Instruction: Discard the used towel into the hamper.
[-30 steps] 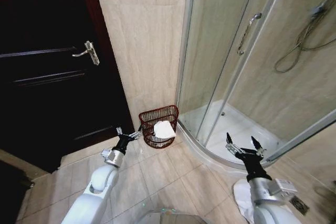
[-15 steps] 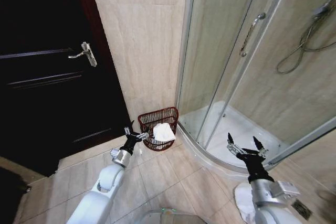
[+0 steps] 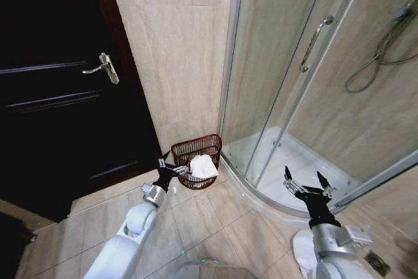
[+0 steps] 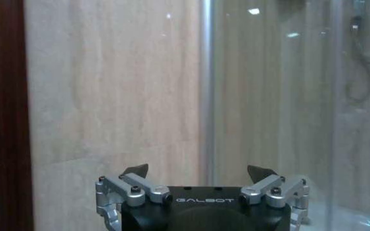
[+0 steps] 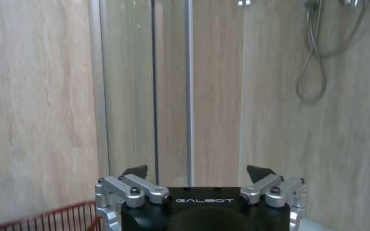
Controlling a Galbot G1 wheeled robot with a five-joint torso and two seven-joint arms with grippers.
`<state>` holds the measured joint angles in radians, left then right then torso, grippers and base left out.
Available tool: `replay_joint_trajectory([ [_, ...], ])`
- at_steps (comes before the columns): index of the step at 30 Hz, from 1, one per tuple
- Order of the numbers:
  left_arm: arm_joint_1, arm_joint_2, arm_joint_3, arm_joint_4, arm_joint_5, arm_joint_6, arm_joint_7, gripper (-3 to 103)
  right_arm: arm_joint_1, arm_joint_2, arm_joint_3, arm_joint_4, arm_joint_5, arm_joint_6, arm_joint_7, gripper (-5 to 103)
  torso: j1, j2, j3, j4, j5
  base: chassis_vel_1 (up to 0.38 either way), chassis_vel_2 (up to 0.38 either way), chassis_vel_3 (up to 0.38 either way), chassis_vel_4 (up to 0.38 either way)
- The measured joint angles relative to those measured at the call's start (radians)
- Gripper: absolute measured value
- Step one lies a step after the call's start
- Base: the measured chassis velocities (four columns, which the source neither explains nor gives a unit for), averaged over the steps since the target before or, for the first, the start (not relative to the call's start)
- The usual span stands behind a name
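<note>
The hamper point(image 3: 192, 148), a dark red wire basket, stands on the floor against the tiled wall beside the shower enclosure. A white towel point(image 3: 204, 166) lies crumpled inside it, at the side nearest the shower. My left gripper point(image 3: 171, 164) is open and empty, hovering just left of the hamper's rim; in the left wrist view the left gripper point(image 4: 199, 171) has its fingers spread wide. My right gripper point(image 3: 302, 174) is open and empty in front of the shower base, well right of the hamper. The right wrist view shows the right gripper point(image 5: 198, 171) open, with the hamper's rim point(image 5: 56, 216) low beside it.
A dark wooden door point(image 3: 59, 96) with a metal handle point(image 3: 102, 67) fills the left. The curved glass shower enclosure point(image 3: 287, 96) and its white base point(image 3: 294, 161) take up the right. A white shape point(image 3: 302, 249) lies low beside my right arm. Tiled floor point(image 3: 209, 220) is open in front.
My left gripper has moved right, closer to the hamper. The head camera has shifted slightly. The towel stays in the hamper and the right arm holds its place.
</note>
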<state>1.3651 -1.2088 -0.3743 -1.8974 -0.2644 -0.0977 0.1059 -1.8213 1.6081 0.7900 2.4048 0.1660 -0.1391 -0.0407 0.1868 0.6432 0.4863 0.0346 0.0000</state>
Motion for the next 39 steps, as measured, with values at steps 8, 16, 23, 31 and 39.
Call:
replay_joint_trajectory([
  [8, 0.017, -0.004, 0.022, 0.091, 0.020, 0.011, 0.023, 100, 0.021, 0.000, -0.024, -0.069, -0.034, -0.054, 0.009, 100, 0.000, 0.000, 0.000, 0.0004, 0.0001, 0.000, 0.000, 0.000, 0.000],
  [16, 0.005, -0.033, 0.073, 0.138, 0.003, 0.070, 0.038, 100, 0.018, 0.000, -0.003, -0.103, -0.017, -0.032, 0.020, 100, 0.000, 0.000, 0.000, 0.0000, 0.0002, 0.000, 0.000, 0.000, 0.000],
  [23, -0.049, -0.048, 0.172, 0.244, 0.036, 0.106, 0.056, 100, 0.022, 0.000, 0.012, -0.107, 0.006, 0.008, 0.041, 100, 0.000, 0.000, 0.000, 0.0002, 0.0002, 0.000, 0.000, 0.000, 0.000],
  [31, -0.157, -0.068, 0.289, 0.378, 0.041, 0.121, 0.043, 100, 0.017, 0.000, 0.010, -0.122, -0.005, 0.056, 0.039, 100, 0.000, 0.000, 0.000, 0.0003, 0.0003, 0.000, 0.000, 0.000, 0.000],
  [39, -0.236, -0.080, 0.353, 0.479, 0.004, 0.028, 0.127, 100, 0.018, 0.000, 0.020, -0.100, 0.001, 0.059, 0.041, 100, 0.000, 0.000, 0.000, 0.0001, 0.0002, 0.000, 0.000, 0.000, 0.000],
])
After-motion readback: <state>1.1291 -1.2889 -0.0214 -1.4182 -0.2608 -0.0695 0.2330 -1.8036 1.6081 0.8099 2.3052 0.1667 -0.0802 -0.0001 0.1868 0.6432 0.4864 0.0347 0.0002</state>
